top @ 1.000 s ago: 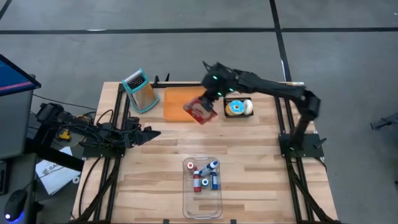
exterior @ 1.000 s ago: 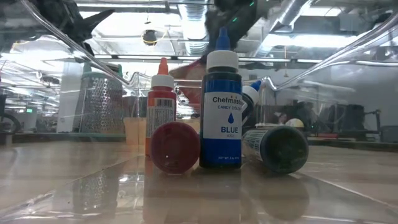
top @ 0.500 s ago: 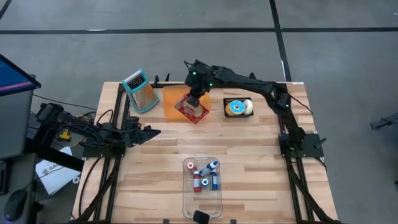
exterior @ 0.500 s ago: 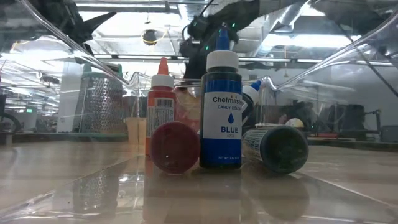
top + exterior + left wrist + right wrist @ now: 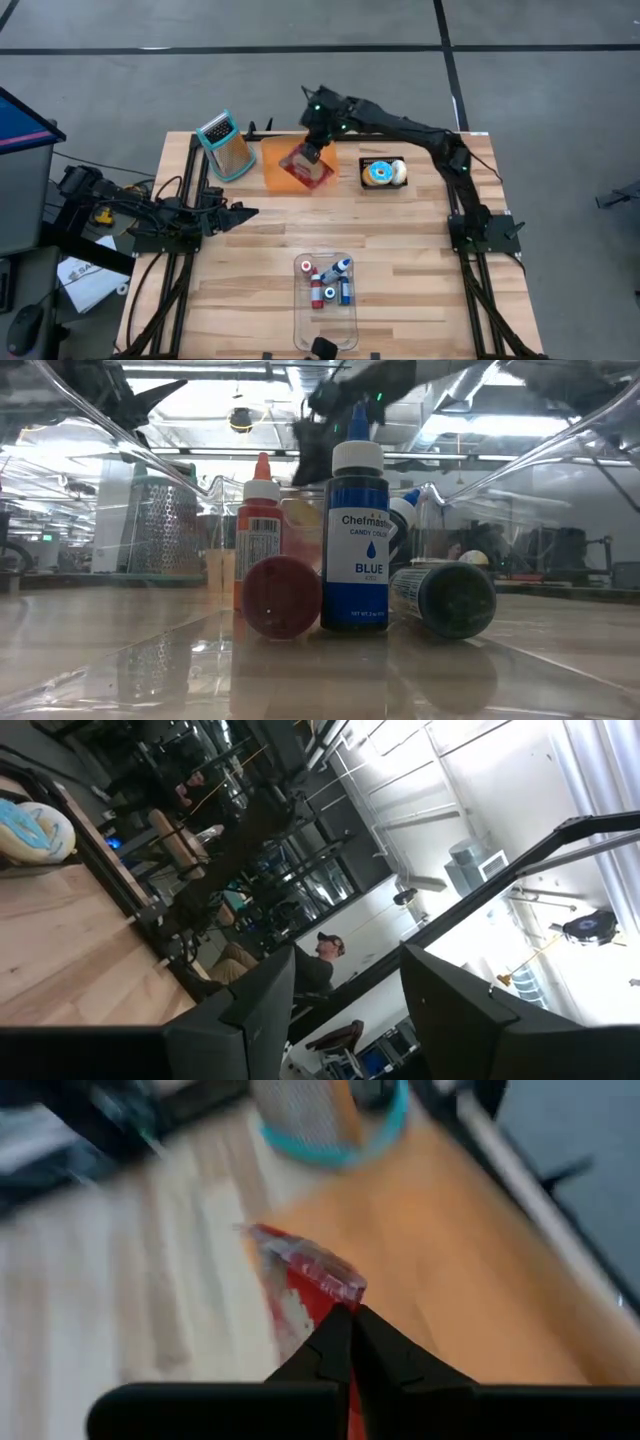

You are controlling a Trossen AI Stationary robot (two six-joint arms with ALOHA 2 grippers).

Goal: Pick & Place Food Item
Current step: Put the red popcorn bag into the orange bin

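Right tool (image 5: pixel 309 152), high view: clenched on the top edge of a red food packet (image 5: pixel 306 169), which hangs below it over the orange cutting board (image 5: pixel 280 165) at the far side of the bench (image 5: pixel 420 260), toward twelve o'clock from the bench centre. The right wrist view shows both dark fingers (image 5: pixel 345 1342) pinched together on the packet's (image 5: pixel 300 1285) crimped clear seal, with the board (image 5: pixel 430 1270) beneath and beyond it. The right arm reaches in from its base at the bench's three o'clock edge.

A metal grater (image 5: pixel 226 146) with a teal frame stands just beside the board, at its nine o'clock side. A small dark tray holding two doughnuts lies near the board at its three o'clock side.

Left tool (image 5: pixel 240 213): parked high at the bench's nine o'clock edge, fingers (image 5: pixel 262 1010) parted and grasping nothing, well apart from the packet.

A clear bin (image 5: pixel 326 300) sits at the six o'clock side of the bench and holds small colouring bottles; in the low view a blue-labelled bottle (image 5: pixel 356 550) stands upright beside a red-capped one (image 5: pixel 260 550), and a dark bottle (image 5: pixel 445 596) lies on its side.

A person (image 5: pixel 320 965) shows in the room beyond, in the left wrist view.
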